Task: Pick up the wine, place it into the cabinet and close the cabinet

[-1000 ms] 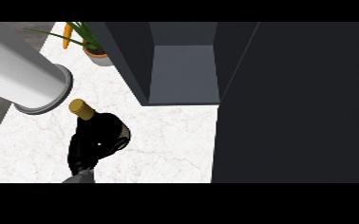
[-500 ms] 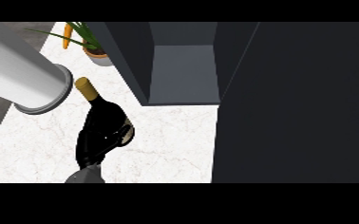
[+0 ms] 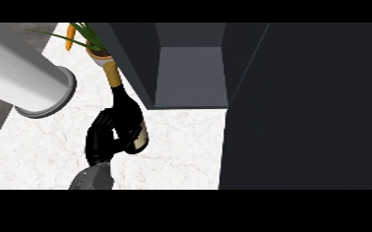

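Note:
A dark wine bottle (image 3: 126, 104) with a gold foil neck and a pale label is held tilted, its neck pointing away from me. My left hand (image 3: 100, 140) is curled round its lower body from the left, shut on it. The bottle lies just left of the open cabinet (image 3: 190, 76), and its neck runs along the outside of the cabinet's left wall. The cabinet's dark grey inside shows nothing in it. Its door (image 3: 305, 108) stands open as a wide dark panel on the right. My right hand shows in no view.
A large pale grey cylinder (image 3: 33, 81) lies at the left, close to the bottle. A potted plant (image 3: 97, 53) with orange and green leaves stands behind the bottle's neck. White marble counter (image 3: 181, 147) spreads under the hand.
The hand has carried the bottle away from me and slightly right, toward the cabinet. The bottle's neck now reaches up beside the plant pot, and more of the bottle shows.

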### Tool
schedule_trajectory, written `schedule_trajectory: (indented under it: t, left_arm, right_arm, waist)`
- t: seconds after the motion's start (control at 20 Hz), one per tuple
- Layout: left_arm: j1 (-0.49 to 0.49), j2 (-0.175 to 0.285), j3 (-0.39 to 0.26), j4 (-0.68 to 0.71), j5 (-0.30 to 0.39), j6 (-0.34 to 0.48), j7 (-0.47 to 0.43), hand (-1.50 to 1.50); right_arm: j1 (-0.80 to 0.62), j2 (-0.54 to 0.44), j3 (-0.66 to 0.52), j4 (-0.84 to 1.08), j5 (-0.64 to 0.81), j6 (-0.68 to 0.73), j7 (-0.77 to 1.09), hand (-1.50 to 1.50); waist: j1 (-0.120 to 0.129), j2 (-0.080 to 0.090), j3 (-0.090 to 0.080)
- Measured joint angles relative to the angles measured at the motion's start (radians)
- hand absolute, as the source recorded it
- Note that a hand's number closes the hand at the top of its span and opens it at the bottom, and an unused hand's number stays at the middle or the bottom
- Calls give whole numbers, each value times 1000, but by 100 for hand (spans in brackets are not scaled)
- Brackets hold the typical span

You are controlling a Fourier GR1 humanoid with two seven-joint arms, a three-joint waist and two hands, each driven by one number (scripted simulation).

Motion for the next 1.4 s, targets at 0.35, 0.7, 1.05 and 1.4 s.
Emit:
schedule_trajectory:
  t: [0.35, 0.7, 1.05, 1.4]
  left_arm:
    - [23, 23, -31, -20, 0, -50, -87, 150]
    - [174, 70, -77, -198, 31, -230, -113, 150]
    - [254, 48, -171, -450, 16, -209, -1, 150]
    - [236, 7, -282, -671, -36, -42, 162, 150]
  right_arm:
    - [8, 10, -3, 3, -2, 7, -12, -150]
    - [20, 19, 2, 6, -1, 10, -23, -150]
    - [5, 20, -7, 7, 0, 11, -15, -150]
    - [34, 22, 4, 5, -2, 23, -31, -150]
  waist:
    - [2, -1, 0]
    - [11, -4, 1]
    - [11, -4, 1]
    - [4, -4, 1]
